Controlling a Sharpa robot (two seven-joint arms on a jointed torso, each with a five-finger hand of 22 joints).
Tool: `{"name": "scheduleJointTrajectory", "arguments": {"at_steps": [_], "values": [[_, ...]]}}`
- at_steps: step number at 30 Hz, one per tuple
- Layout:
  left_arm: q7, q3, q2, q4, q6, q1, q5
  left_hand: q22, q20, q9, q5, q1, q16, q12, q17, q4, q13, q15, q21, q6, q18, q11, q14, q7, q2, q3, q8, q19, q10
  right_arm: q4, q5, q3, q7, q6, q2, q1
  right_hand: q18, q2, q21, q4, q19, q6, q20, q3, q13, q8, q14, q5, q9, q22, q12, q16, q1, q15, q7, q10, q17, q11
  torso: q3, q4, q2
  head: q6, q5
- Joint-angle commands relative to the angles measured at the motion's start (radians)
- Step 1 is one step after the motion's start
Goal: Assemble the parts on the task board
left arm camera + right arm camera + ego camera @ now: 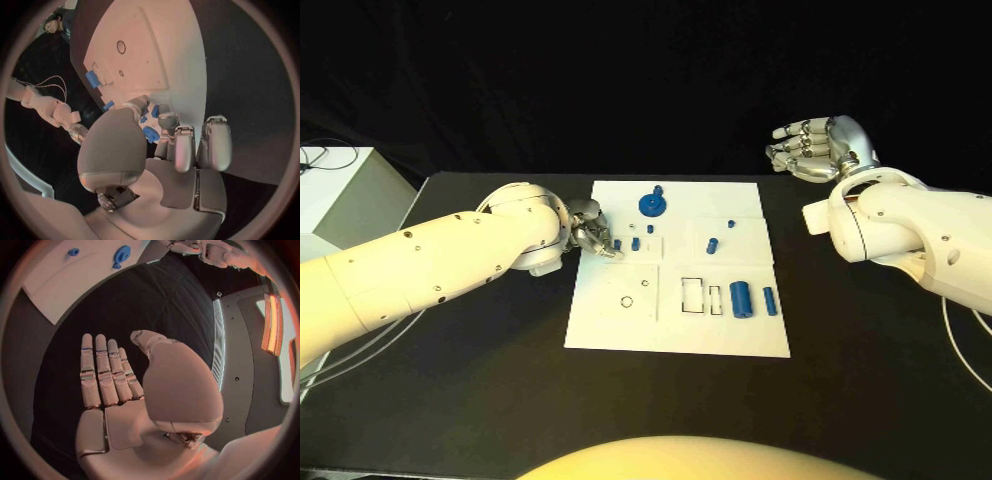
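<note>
Nearest on the task board (678,330) lies its near row: two round holes (627,301) at left and two rectangular slots (701,297) at centre, all unfilled as far as the head view shows. Just right of the slots lie a thick blue cylinder (740,298) and a thinner blue pin (769,301), both on their sides, loose on the plate.

Farther back, a blue round part with a stem (652,204) sits near the far edge; whether it is seated cannot be told. Two small blue pieces (714,243) lie right of centre, and further small blue pieces (636,242) lie at mid-left.

Left hand (589,230): over the board's left edge, fingers curled about small blue parts. The left wrist view shows blue pieces between and just beside the fingertips (167,120); whether one is actually pinched cannot be told.

Right hand (816,145): off the board, over the table (473,400) at far right, holding nothing; fingers straight and close together in the right wrist view.

Judgement: assembly is at an early stage. Most parts appear loose, the near receptacles stand vacant, and the bulk of insertion work remains.
</note>
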Motion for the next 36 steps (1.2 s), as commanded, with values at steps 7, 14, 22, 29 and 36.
{"name": "scheduleJointTrajectory", "arguments": {"at_steps": [7, 14, 22, 29, 36], "values": [[0.021, 0.065, -0.040, 0.039, -0.061, -0.015, 0.038, -0.187, 0.035, -0.033, 0.012, 0.142, -0.126, -0.140, 0.058, -0.004, -0.222, 0.045, -0.168, -0.103, 0.063, 0.045, 0.000, 0.047, 0.016, -0.018, -0.015, -0.184, -0.225, 0.000, -0.004, 0.000, 0.008, 0.015, -0.002, -0.002, 0.012, 0.005, -0.004, -0.007, -0.013, -0.002, 0.002, 0.000, -0.004, -0.004, -0.009, 0.004, -0.001, -0.007, -0.002, -0.010, -0.008, 0.005, 0.027, -0.001, -0.005, 0.008, 0.0008, 0.0016, -0.001, 0.004, -0.006], [0.075, 0.119, -0.066, 0.079, -0.050, -0.018, 0.082, -0.585, 0.087, -0.107, 0.013, 0.210, -0.517, -0.239, -0.430, -0.001, -0.319, 0.098, -0.544, -0.204, 0.135, 0.102, -0.405, 0.100, 0.006, 0.035, -0.039, -0.497, -0.375, -0.003, -0.003, 0.000, 0.008, 0.015, -0.002, -0.003, 0.012, 0.005, -0.004, -0.007, -0.014, -0.002, 0.002, 0.000, -0.005, -0.004, -0.009, 0.004, -0.001, -0.009, -0.002, -0.011, -0.008, 0.005, 0.027, -0.002, -0.006, 0.009, 0.0019, 0.0005, -0.003, 0.011, -0.003], [0.322, 0.106, -0.020, 0.042, -0.214, -0.018, 0.088, -0.710, 0.108, -0.352, 0.009, 0.280, -0.695, -0.440, -0.615, -0.043, -0.539, 0.122, -0.728, -0.173, 0.137, 0.128, -0.480, 0.120, 0.014, 0.141, -0.150, -0.489, -0.404, -0.008, -0.001, 0.000, 0.010, 0.017, 0.003, -0.004, 0.012, 0.008, -0.002, -0.012, -0.018, 0.005, 0.004, 0.003, -0.010, -0.003, -0.010, 0.006, 0.000, -0.018, -0.006, -0.018, -0.005, 0.006, 0.026, -0.006, -0.013, 0.009, -0.0006, 0.0004, -0.001, 0.023, -0.006], [0.468, 0.053, 0.041, -0.029, -0.335, -0.018, -0.052, -0.694, 0.102, -0.460, 0.005, 0.275, -0.671, -0.508, -0.640, -0.073, -0.623, 0.118, -0.713, -0.118, 0.137, 0.126, -0.458, 0.111, 0.000, 0.140, -0.211, -0.475, -0.377, -0.011, 0.002, 0.000, 0.012, 0.019, 0.008, -0.005, 0.012, 0.008, -0.002, -0.013, -0.018, 0.006, 0.004, 0.003, -0.011, -0.002, -0.010, 0.006, 0.000, -0.019, -0.006, -0.018, -0.005, 0.006, 0.026, -0.007, -0.014, 0.009, 0.0004, -0.0010, -0.001, 0.033, -0.009], [0.516, 0.017, 0.101, -0.096, -0.362, -0.018, -0.206, -0.651, 0.094, -0.526, 0.005, 0.266, -0.570, -0.567, -0.621, -0.091, -0.687, 0.110, -0.653, -0.072, 0.138, 0.121, -0.411, 0.092, -0.005, 0.145, -0.249, -0.440, -0.354, -0.012, 0.004, 0.000, 0.013, 0.020, 0.012, -0.006, 0.012, 0.008, -0.002, -0.013, -0.019, 0.007, 0.004, 0.004, -0.011, -0.002, -0.010, 0.006, 0.000, -0.020, -0.007, -0.019, -0.005, 0.007, 0.026, -0.007, -0.015, 0.009, 0.0014, -0.0017, 0.001, 0.040, -0.009]]}}
